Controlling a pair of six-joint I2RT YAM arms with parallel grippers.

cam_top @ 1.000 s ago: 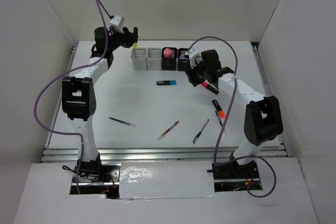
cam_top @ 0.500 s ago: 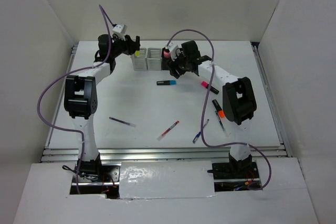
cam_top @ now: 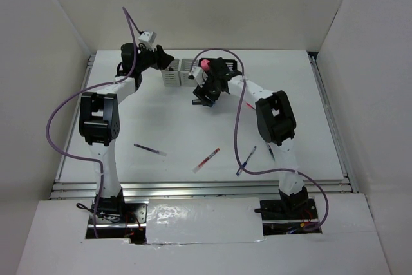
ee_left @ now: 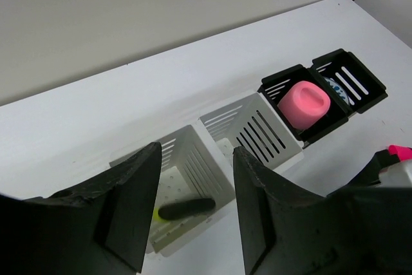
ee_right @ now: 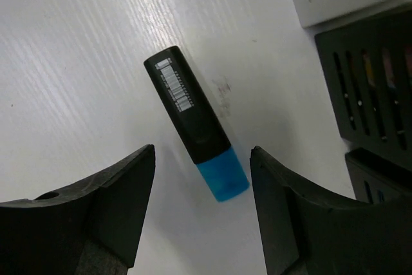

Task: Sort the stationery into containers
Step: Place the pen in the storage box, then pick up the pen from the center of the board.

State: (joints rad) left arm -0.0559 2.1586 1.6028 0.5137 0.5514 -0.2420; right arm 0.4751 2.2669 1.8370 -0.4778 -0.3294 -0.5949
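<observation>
My left gripper [cam_top: 167, 62] [ee_left: 196, 159] is open above the leftmost light grey holder [ee_left: 193, 165] of the containers row [cam_top: 172, 76]. A black highlighter with a yellow cap [ee_left: 183, 208] lies inside that holder. A pink-capped cylinder [ee_left: 304, 104] [cam_top: 205, 64] stands in the first black holder [ee_left: 283, 85]. My right gripper [cam_top: 202, 96] [ee_right: 203, 154] is open low over the table. Its jaws stand either side of a blue-capped black highlighter [ee_right: 190, 111] [cam_top: 196, 102] lying flat, not touching it.
A clear pen [cam_top: 149, 149], a red pen [cam_top: 206, 159] and a blue pen [cam_top: 246, 160] lie on the near half of the table. A thin dark pen [cam_top: 270, 153] shows beside the right arm's elbow [cam_top: 275, 117], which hides the table behind it.
The left gripper let the yellow-capped highlighter drop into the leftmost grey holder. The right gripper moved away from the pink-capped highlighter and swung left, down over the blue-capped one.
</observation>
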